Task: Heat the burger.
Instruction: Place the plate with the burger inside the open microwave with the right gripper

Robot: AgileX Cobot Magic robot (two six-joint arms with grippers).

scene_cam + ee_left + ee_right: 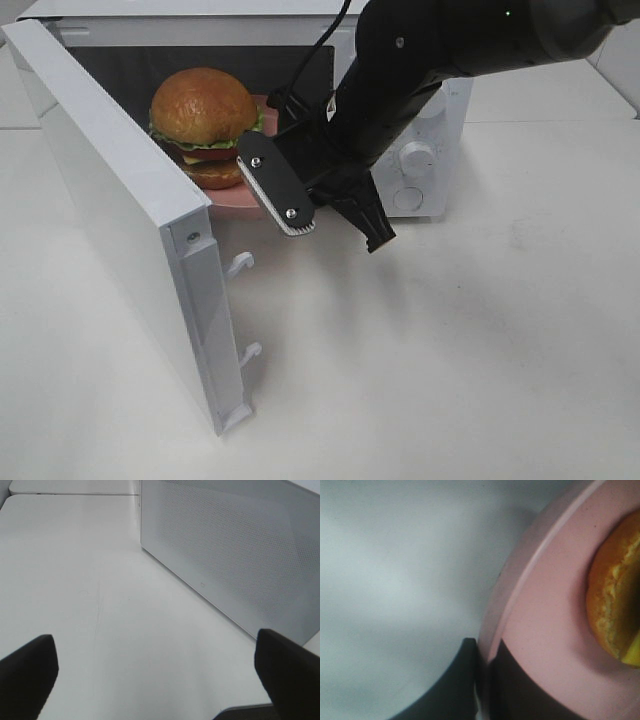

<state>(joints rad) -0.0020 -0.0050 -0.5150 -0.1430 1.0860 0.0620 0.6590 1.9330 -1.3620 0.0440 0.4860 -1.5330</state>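
the white microwave [455, 110] stands on the table [450, 350] with its door [110, 200] swung wide open toward the left. inside its dark cavity, close to the open front, a pink plate [235, 197] carries the burger [205, 120]. from where i stand i can't tell whether the plate's front edge reaches past the sill. nothing else shows in the cavity. two round knobs [412, 170] sit on the panel to the right of the opening, partly behind the black arm.

the burger is tall and upright. it has a glossy brown domed top bun, a frill of green lettuce under it, a red layer, a dark patty and a lower bun resting on the plate. up close in the right wrist view, the bun's edge looks orange-brown and rough, with a bit of yellow at one side.

the right tool [487, 690] reaches into the opening from the right and is pinched tight on the plate's rim, which runs between its two dark fingers. it is not touching the burger itself.

the left tool [155, 645] is spread as wide as it goes and holds nothing. it hangs over bare table beside the dotted outer face of the door.
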